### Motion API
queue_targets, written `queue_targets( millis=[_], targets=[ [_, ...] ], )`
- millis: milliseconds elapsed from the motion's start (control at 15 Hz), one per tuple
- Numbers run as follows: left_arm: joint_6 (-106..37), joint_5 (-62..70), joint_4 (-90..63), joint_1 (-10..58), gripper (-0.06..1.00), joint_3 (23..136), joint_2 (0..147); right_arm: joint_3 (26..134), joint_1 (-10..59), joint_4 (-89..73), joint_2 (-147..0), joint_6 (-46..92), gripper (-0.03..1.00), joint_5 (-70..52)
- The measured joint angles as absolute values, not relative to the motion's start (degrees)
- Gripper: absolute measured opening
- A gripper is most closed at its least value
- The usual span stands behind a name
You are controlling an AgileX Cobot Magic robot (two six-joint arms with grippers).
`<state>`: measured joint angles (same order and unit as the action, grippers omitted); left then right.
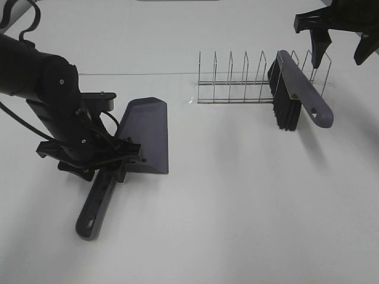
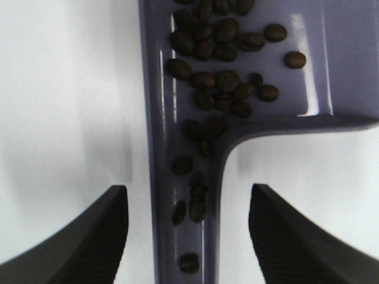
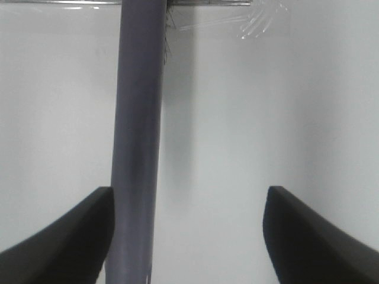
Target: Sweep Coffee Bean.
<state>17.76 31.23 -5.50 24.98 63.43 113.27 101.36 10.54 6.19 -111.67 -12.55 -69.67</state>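
Note:
The grey dustpan [image 1: 147, 133] lies on the white table at the left, its handle [image 1: 95, 210] pointing toward the front. Several coffee beans [image 2: 222, 71] lie inside the pan and along the handle channel [image 2: 183, 165]; I cannot make them out in the high view. My left gripper [image 1: 115, 168] [image 2: 189, 236] is open and straddles the dustpan handle without touching it. The grey brush [image 1: 302, 89] with black bristles leans in the wire rack [image 1: 237, 83]. My right gripper [image 1: 342, 50] [image 3: 189, 236] is open above the brush handle [image 3: 139, 148], which runs beside one finger [image 3: 59, 242].
The wire rack stands at the back right and its lower rail shows in the right wrist view [image 3: 207, 3]. White table [image 1: 249, 207] lies in the middle and at the front. The left arm [image 1: 41, 77] reaches in from the back left.

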Motion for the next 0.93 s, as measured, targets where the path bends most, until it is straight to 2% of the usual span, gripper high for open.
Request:
queue_targets(
  millis=[467,733,933],
  targets=[
    [17.8,42.3,3.7,25.0,0.58,63.4,90.9,84.1,10.5,6.0,-96.3,-12.1,0.68,-69.7],
    [17.8,55.2,6.2,25.0,0.58,63.4,77.3,70.8,10.5,6.0,-84.2,-11.7,0.68,-69.7],
    [17.8,61.4,6.1,25.0,0.58,56.3,63.9,56.6,10.5,6.0,-70.0,-11.6,0.68,-69.7]
  ],
)
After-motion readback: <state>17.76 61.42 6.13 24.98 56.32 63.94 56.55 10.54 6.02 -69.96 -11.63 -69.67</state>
